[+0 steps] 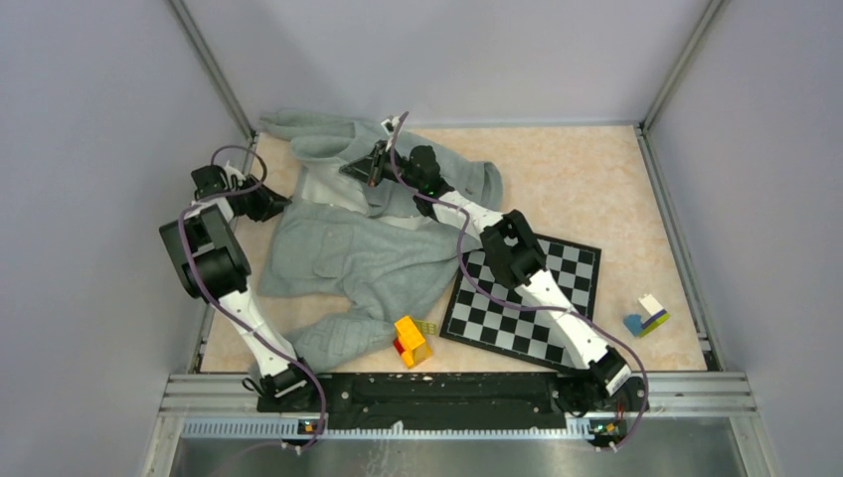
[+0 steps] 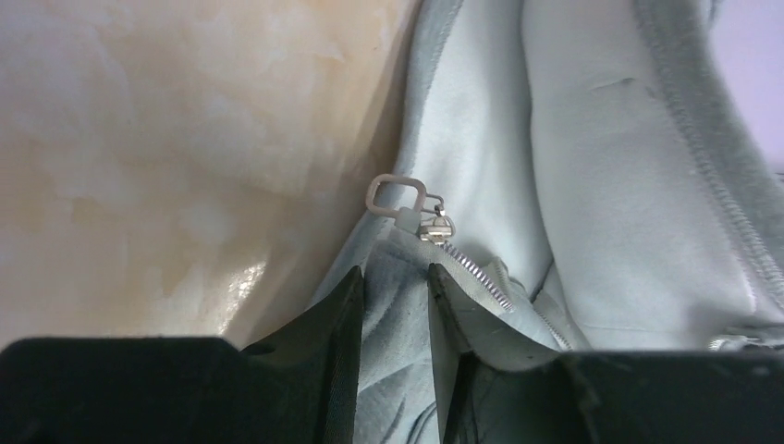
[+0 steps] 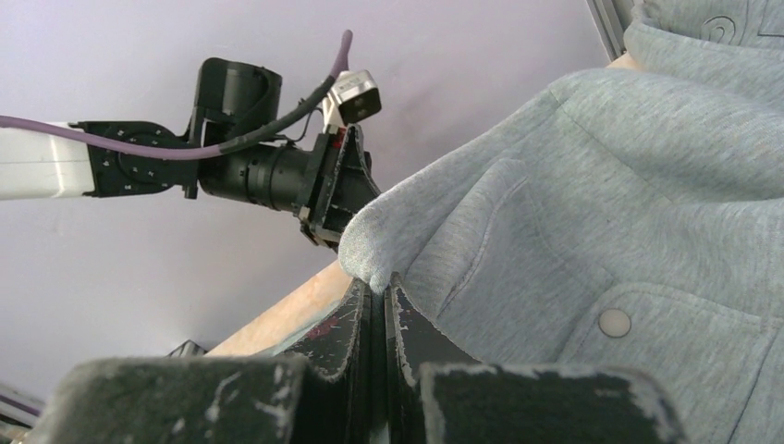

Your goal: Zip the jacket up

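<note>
Two arms, top view: both reach onto the jacket (image 1: 348, 248), which lies rumpled on the left half of the desk (image 1: 587, 169), its near edge just beside the chessboard (image 1: 537, 298).
Left fingers (image 1: 276, 205), top view: at the jacket's left edge; the grip is too small to read here.
Right fingers (image 1: 356, 169), top view: on the far part of the garment, well away from the collar.
Loose things, top view: a yellow and red block (image 1: 411, 340) sits just beside the near sleeve; a blue and white block (image 1: 646, 316) lies well apart on the right.
Left wrist, fingers (image 2: 347, 319): narrowly parted, with a fold of the jacket's edge between them, not yet pinched.
Left wrist, zip: the slider (image 2: 434, 228) sits just beyond the fingertips, its pale loop-shaped pull tab (image 2: 396, 196) pointing away, and the zip teeth (image 2: 476, 274) run back past the right-hand finger.
Right wrist, fingers (image 3: 365, 314): all but closed, nipping a rounded corner of grey fleece; a snap (image 3: 613, 322) shows lower right, and the left arm (image 3: 259, 171) is beyond.
Step in hand: probably anchoring and tensioning the fabric before the slider is drawn.
Doing it well: the left grip should hold firm close to the slider. The zip line needs to be straight and taut, since slack fleece could jam in the teeth. The tab is small, so it calls for a precise pinch and a pull along the teeth.
</note>
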You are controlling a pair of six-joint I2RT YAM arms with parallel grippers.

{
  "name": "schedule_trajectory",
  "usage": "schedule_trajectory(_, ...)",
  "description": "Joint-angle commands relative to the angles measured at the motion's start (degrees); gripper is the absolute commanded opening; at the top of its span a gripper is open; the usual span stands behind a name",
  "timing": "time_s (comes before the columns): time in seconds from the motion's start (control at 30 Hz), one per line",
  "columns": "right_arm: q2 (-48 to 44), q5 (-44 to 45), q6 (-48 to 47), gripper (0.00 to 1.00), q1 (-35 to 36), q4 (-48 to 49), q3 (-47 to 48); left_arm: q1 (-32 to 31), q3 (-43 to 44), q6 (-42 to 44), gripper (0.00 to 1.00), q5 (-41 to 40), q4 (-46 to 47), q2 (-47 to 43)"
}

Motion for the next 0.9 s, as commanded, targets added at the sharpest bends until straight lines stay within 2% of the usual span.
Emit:
schedule_trajectory(0.0,-0.21,0.36,-0.88,0.0,0.78,0.99,2.55,0.16,-0.75,-1.25,0.35,2.07,4.41,-3.75)
schedule_trajectory(0.2,-0.32,0.57,-1.48,0.0,0.77,0.42,2.72,0.14,-0.81,-2.24,0.34,4.09,4.5,-1.71)
schedule_trajectory(0.43,-0.08,0.71,-1.62,0.0,0.77,0.23,2.78,0.16,-0.75,-1.78,0.43,5.61,4.26,-1.11)
schedule_trajectory(0.53,0.11,0.62,-1.53,0.0,0.77,0.27,2.76,0.16,-0.2,-1.15,0.45,5.6,2.81,-0.3)
schedule_trajectory(0.77,0.13,0.87,-1.45,0.0,0.71,0.39,2.73,0.15,-0.01,-1.03,0.44,7.04,2.08,1.24)
schedule_trajectory(0.87,0.14,0.88,-1.27,0.0,0.77,0.46,2.73,0.08,-0.02,-0.55,0.39,6.59,1.62,1.36)
